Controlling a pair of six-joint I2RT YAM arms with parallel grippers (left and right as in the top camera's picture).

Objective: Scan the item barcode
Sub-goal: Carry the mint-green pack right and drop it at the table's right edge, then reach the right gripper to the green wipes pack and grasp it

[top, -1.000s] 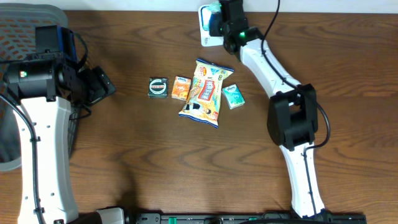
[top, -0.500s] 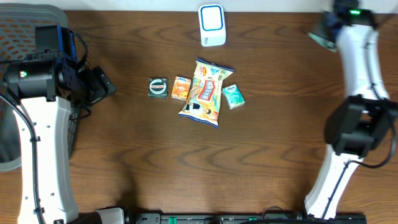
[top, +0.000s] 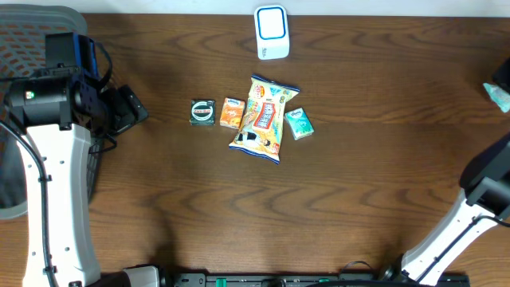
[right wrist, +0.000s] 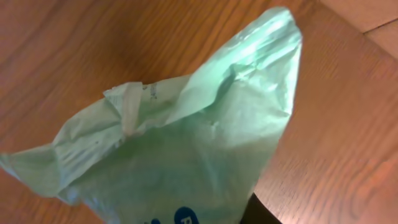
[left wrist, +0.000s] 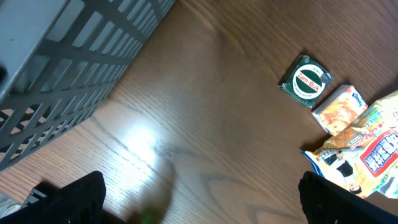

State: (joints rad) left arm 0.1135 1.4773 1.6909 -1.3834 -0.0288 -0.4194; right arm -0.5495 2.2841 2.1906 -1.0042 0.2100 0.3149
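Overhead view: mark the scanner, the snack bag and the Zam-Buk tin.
scanner [top: 271, 29], overhead view, middle of its white top face.
snack bag [top: 262, 118], overhead view, centre of the printed front.
Zam-Buk tin [top: 203, 112], overhead view, centre of its round label.

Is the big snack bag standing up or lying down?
Lying down. The snack bag shows its whole printed front to the overhead camera, flat on the table.

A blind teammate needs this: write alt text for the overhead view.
Four items lie in a row at centre: a green box, an orange packet, a snack bag and a teal packet, with a white scanner beyond them at the far edge. The left arm sits by a grey basket at left; a pale green packet shows at the right edge.
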